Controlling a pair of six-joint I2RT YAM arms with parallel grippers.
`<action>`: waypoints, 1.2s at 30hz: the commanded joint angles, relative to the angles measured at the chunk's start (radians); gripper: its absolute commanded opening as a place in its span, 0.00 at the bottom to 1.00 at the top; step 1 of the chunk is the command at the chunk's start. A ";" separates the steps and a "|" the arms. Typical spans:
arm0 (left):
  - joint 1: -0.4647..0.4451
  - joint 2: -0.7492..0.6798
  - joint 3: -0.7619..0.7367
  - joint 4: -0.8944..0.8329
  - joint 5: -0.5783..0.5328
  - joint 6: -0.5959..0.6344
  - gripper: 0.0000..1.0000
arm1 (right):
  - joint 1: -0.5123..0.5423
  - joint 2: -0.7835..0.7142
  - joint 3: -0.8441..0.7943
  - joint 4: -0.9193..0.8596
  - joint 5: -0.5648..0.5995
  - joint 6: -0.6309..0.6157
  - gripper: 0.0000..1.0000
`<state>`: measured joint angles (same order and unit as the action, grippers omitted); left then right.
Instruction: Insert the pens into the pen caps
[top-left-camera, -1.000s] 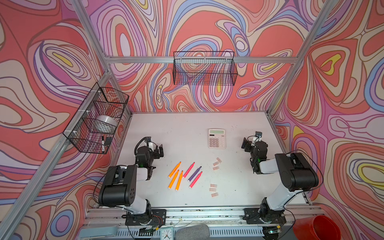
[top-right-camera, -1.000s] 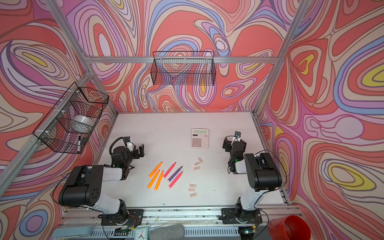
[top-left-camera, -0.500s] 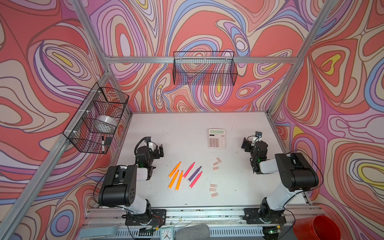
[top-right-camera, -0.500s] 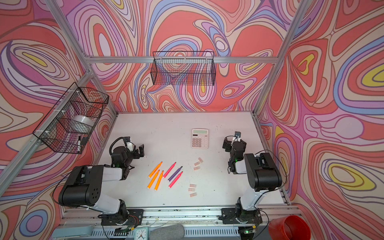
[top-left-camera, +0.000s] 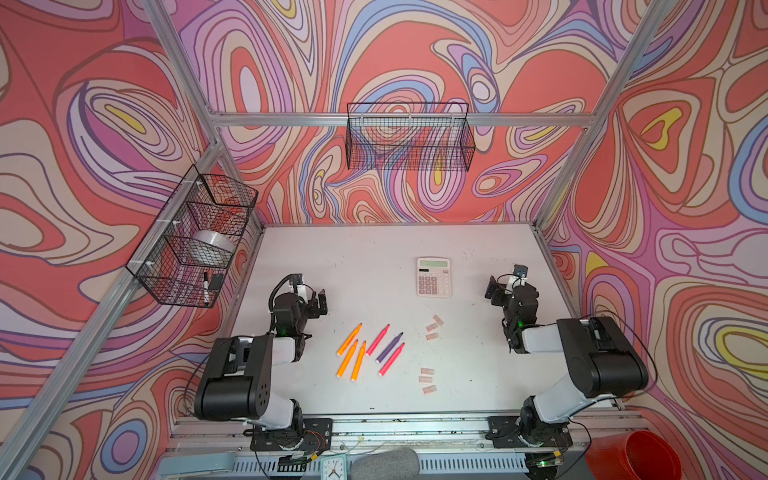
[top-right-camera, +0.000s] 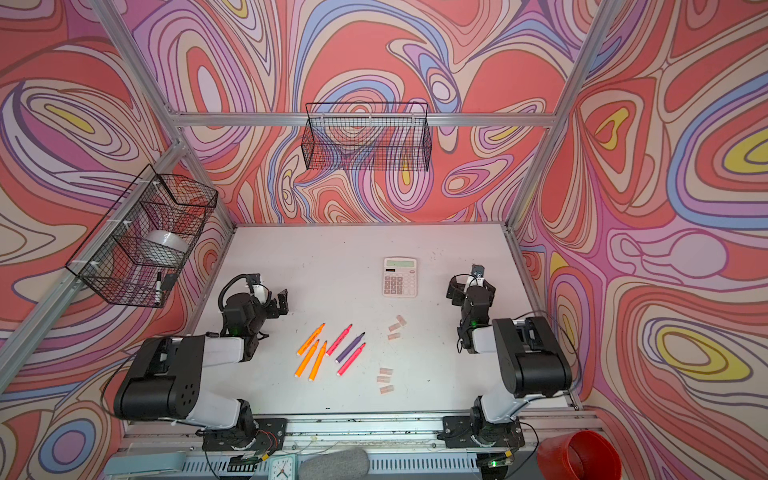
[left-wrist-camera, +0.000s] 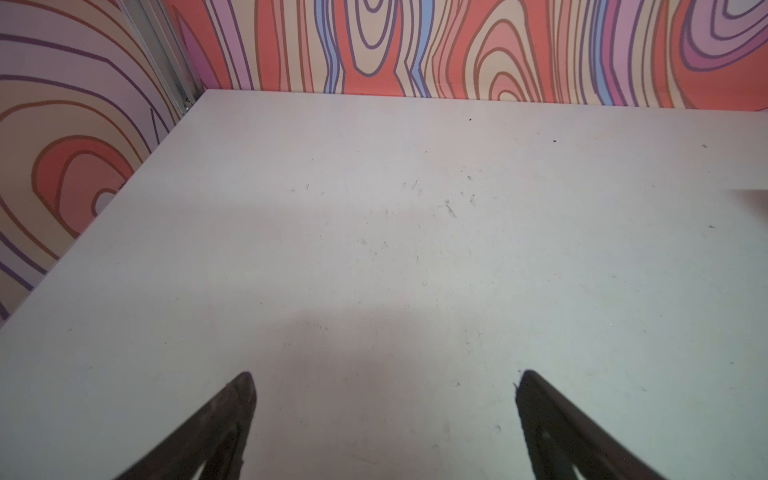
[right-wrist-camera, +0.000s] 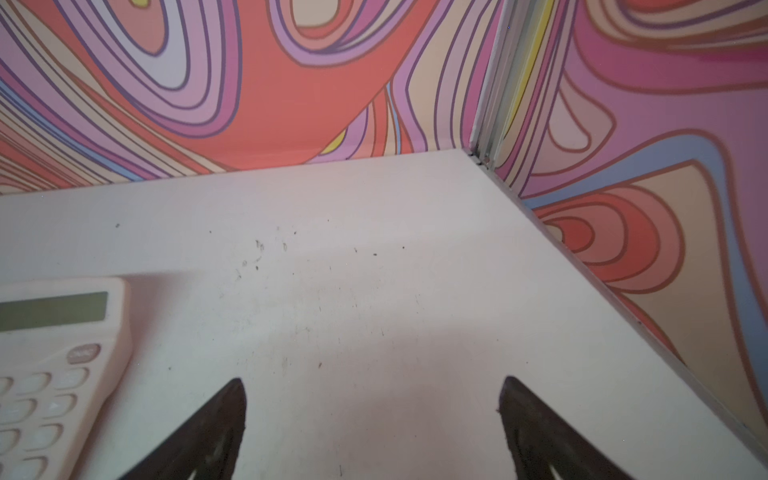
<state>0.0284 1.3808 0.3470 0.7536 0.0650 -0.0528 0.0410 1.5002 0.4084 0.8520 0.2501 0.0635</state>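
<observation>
Little has moved since a second ago: both arms have shifted slightly, and every item sits where it was. Starting at the left, our left gripper (left-wrist-camera: 385, 375) is held over a bare stretch of the white surface (top-left-camera: 353, 257), jaws spread wide with nothing between them. Right of it, toward the middle front of the surface, the pens (top-left-camera: 377, 340) lie loose side by side. We count three orange, then a pink, a purple and another pink, all slanted alike with tips pointing back and to the right. Further right we see the pen caps (top-left-camera: 424, 379), pale pink, in two small groups, one behind the other. They lie apart from the pens, and none is on a pen. Behind the caps rests a calculator (top-left-camera: 434, 277). At the far right, our right gripper (right-wrist-camera: 372, 379) hangs near the calculator, its jaws wide apart and empty.
</observation>
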 joint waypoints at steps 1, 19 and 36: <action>-0.012 -0.192 0.080 -0.299 -0.066 -0.071 1.00 | 0.009 -0.154 0.079 -0.304 0.061 0.101 0.98; 0.062 -0.616 0.182 -0.885 0.405 -0.592 1.00 | 0.010 -0.611 0.266 -1.171 -0.274 0.524 0.98; -0.379 -0.780 0.070 -0.878 0.282 -0.507 0.94 | 0.362 -0.513 0.119 -0.998 -0.269 0.739 0.72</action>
<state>-0.2085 0.6151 0.4225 -0.1360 0.4576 -0.5938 0.3054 0.9386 0.5362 -0.2089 -0.0956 0.7506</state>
